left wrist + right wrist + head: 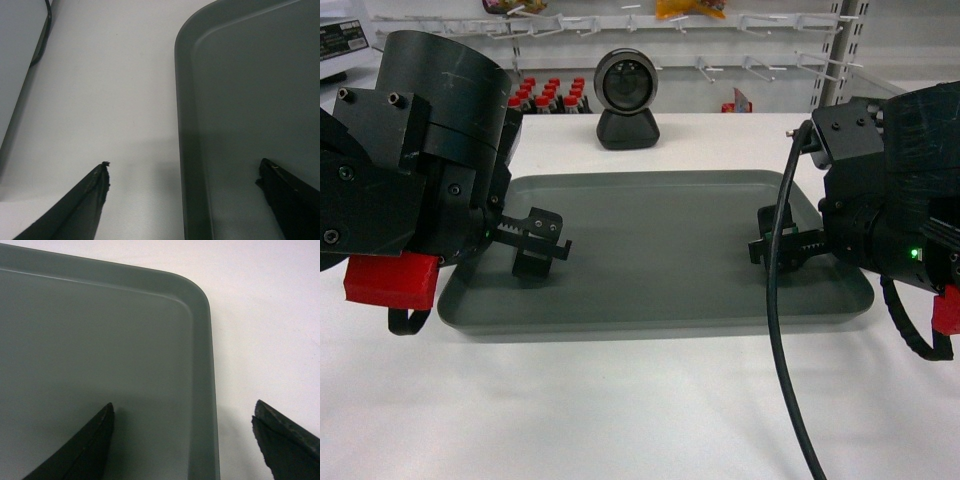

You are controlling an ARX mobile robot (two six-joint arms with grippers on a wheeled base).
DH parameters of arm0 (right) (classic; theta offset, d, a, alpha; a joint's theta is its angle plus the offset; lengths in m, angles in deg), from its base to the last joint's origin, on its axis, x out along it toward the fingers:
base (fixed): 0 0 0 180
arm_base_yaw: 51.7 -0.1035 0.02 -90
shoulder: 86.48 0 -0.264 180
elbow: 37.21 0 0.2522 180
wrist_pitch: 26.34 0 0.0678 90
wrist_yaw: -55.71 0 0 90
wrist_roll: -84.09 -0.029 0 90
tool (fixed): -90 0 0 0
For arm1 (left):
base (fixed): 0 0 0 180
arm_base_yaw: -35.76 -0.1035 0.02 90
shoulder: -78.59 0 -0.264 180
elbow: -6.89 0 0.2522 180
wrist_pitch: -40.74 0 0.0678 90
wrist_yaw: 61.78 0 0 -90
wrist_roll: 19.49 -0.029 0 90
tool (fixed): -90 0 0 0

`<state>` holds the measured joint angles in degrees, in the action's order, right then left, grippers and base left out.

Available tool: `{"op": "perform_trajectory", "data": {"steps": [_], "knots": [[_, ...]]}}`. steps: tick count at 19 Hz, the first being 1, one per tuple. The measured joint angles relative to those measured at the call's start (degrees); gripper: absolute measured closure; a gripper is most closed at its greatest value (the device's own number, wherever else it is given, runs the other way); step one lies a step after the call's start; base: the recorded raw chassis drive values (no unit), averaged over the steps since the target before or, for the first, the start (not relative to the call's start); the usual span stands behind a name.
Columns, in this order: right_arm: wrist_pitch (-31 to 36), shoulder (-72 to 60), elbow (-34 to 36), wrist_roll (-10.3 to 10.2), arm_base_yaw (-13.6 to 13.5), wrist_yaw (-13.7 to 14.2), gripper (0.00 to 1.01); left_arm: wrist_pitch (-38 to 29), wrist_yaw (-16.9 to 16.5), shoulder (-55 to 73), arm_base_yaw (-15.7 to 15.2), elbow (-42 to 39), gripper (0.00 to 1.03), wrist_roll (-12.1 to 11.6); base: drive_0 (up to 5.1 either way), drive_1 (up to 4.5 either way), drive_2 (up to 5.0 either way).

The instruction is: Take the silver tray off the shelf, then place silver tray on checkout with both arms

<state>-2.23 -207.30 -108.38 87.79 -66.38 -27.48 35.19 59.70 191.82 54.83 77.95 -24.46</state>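
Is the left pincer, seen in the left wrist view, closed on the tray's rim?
No: the left pincer is open, its fingers apart on either side of the silver tray's rim, neither touching it.

The silver tray (pixel 650 250) has a smooth, matt grey metal finish. The checkout (pixel 620 410) surface is smooth, plain white, faintly glossy.

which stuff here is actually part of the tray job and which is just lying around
Part of the job:
silver tray, lying flat on the checkout
left gripper, open astride the tray's left rim
right gripper, open astride its right rim

Just about:
round grey camera
red-capped bottles
peg hooks
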Motion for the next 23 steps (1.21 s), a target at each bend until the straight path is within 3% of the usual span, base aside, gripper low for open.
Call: {"op": "perform_trajectory", "data": {"steps": [1,2,6,8,10,14,17,18,19,20,21,22,23], "knots": [[0.17,0.00,0.04,-0.04,0.04,0.02,0.08,-0.09,-0.02,-0.13,-0.04,0.00,0.04,0.04,0.0,0.00,0.0],[0.20,0.00,0.04,-0.22,0.04,0.02,0.01,-0.07,-0.11,-0.17,-0.04,0.00,0.04,0.04,0.0,0.00,0.0],[0.24,0.28,0.52,-2.58,0.13,-1.51,0.03,-0.37,-2.62,-0.94,-0.57,-0.59,0.05,2.10,0.0,0.00,0.0],[-1.11,1.49,1.03,-5.81,0.79,-3.74,0.03,0.28,-6.27,-2.54,-1.44,-1.36,0.05,5.84,0.0,0.00,0.0],[-1.92,3.17,1.84,-8.96,1.40,-5.57,0.03,0.39,-9.62,-5.46,-2.58,-2.08,0.05,11.21,0.0,0.00,0.0],[-0.90,12.20,3.82,-15.78,3.54,-8.00,0.03,-2.23,-11.89,-14.16,-6.05,-4.96,0.05,21.46,0.0,0.00,0.0],[-1.07,21.29,7.63,-17.49,3.89,-8.07,0.03,-2.16,-11.93,-20.39,-7.98,-8.90,0.05,24.11,0.0,0.00,0.0],[-1.44,23.32,8.87,-17.88,3.89,-8.02,0.03,-1.51,-11.34,-22.32,-7.98,-9.97,0.05,24.37,0.0,0.00,0.0],[0.09,25.44,10.62,-17.88,3.78,-6.29,0.04,-10.95,-13.75,-23.08,-8.74,-12.96,0.09,22.29,0.0,0.00,0.0],[8.92,27.58,14.75,-13.94,3.85,-0.59,0.15,-20.11,-18.71,-24.30,-9.55,-17.05,0.19,18.29,0.0,0.00,0.0],[12.83,30.93,19.21,-10.88,4.07,2.49,0.24,-28.02,-22.12,-27.04,-10.32,-23.45,0.29,13.70,0.0,0.00,0.0],[12.55,36.83,24.90,-7.58,4.52,3.32,0.37,-33.16,-23.21,-29.62,-11.17,-28.28,0.40,10.23,0.0,0.00,0.0],[12.57,41.81,29.18,-5.95,4.83,3.04,0.48,-35.71,-23.98,-32.30,-12.00,-31.30,0.51,8.26,0.0,0.00,0.0]]}}
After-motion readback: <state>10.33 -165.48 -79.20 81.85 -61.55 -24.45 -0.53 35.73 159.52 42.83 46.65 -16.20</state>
